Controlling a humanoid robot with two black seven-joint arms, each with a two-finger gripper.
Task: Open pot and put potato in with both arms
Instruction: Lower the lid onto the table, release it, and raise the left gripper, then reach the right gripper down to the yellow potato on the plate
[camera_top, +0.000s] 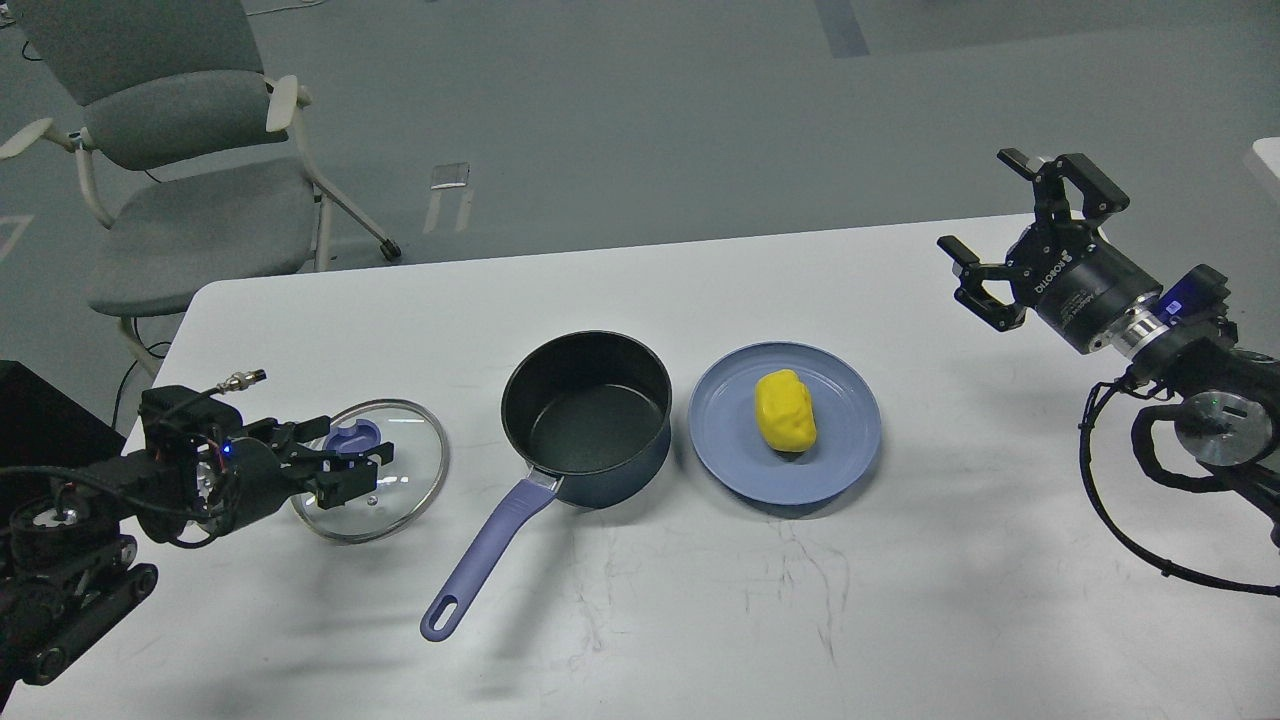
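Head view: right gripper (1010, 235) hangs in the air with its fingers spread wide, nothing between them, well right of and beyond the blue plate (835, 450). Left gripper (352, 467) sits over the glass lid (400, 480), fingers around the lid's blue knob (352, 437); whether they pinch the knob or are just parted beside it, cannot tell, too dark and end-on. Lid lies on the white table (900, 600), left of the pot, apart from it.

Pot (587, 415) is open, black inside empty, lavender handle (490, 555) pointing toward the near-left. Plate sits just right of the pot, rims near but seemingly not touching. Potato (785, 410) lies on the plate, slightly beyond its middle, long axis roughly front to back.

Judged step: lid is off, potato not yet picked, so the right arm's grasp is next. To do it well: bring the right gripper down over the potato from above, fingers across its short width, not its length. Lumpy surface, so close at the thickest middle to avoid a roll-out. Keep fingertips off the plate so it isn't dragged into the pot. Lift clear of the pot's rim, go left, release low over the middle. Left arm should stay by the lid, away from the handle.
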